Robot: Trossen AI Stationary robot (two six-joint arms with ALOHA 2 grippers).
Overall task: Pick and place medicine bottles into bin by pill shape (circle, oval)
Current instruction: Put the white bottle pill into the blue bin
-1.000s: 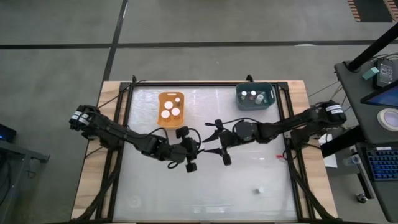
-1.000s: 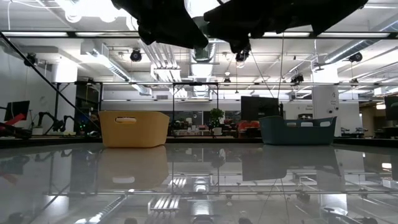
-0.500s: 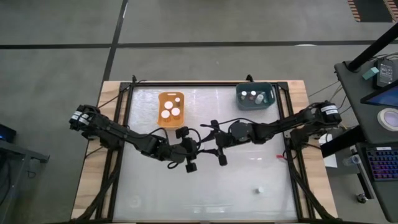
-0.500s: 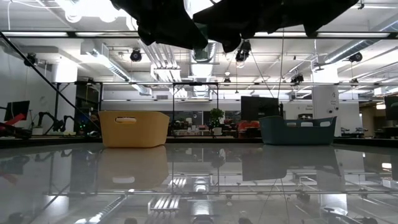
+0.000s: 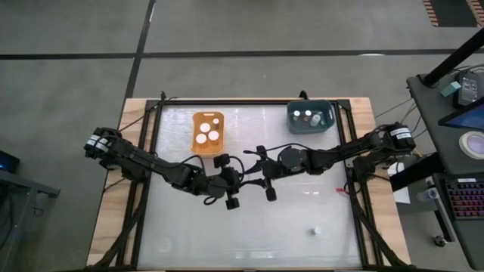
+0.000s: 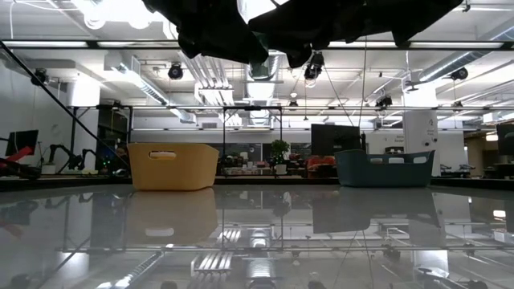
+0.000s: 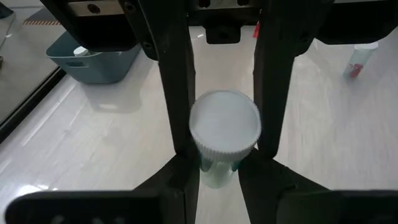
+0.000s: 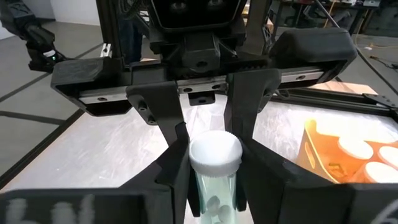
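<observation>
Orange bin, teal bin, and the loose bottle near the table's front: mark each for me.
orange bin (image 5: pixel 198 143): high view, bare floor.
teal bin (image 5: pixel 309 128): high view, near wall.
loose bottle (image 5: pixel 315 230): high view, white cap.

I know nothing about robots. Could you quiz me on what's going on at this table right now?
1. True or false: the orange bin has nothing in it.
2. Where do the left gripper and the right gripper meet? A. over the teal bin. B. over the middle of the table. C. beyond the table's edge.
3. Fill in: between them, both grippers clasp a clear ____ with a white cap.

Key: 1. False, several white caps show inside it. 2. B. 3. Bottle; pills show through its side in the right wrist view.
</observation>
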